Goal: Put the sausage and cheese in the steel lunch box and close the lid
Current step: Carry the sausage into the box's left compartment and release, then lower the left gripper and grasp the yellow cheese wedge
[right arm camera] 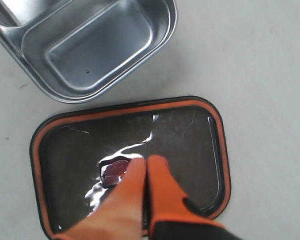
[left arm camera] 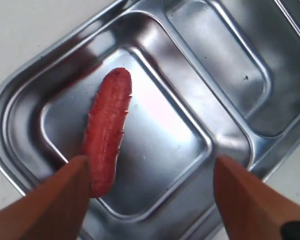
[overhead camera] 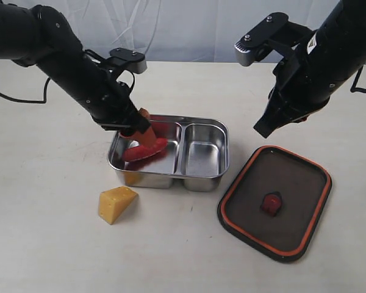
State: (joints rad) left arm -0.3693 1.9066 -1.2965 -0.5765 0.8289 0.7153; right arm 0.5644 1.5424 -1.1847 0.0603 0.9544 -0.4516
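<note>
The dark-red sausage [overhead camera: 144,150] [left arm camera: 107,130] lies in the larger compartment of the steel lunch box [overhead camera: 206,181] [left arm camera: 250,150]. My left gripper [overhead camera: 144,129] [left arm camera: 150,172] hangs just above it, open, with one orange finger [left arm camera: 65,192] beside the sausage's end. The yellow-orange cheese [overhead camera: 116,204] sits on the table in front of the box. The dark lid [overhead camera: 274,201] [right arm camera: 190,132] lies right of the box, orange rim up, red valve [right arm camera: 112,171] at its centre. My right gripper [overhead camera: 265,127] [right arm camera: 146,162] hovers over the lid, shut and empty.
The smaller compartment [overhead camera: 202,149] [right arm camera: 100,45] of the box holds nothing. The pale table [overhead camera: 43,232] stretches around the box and lid. A black cable [overhead camera: 12,97] trails at the far left.
</note>
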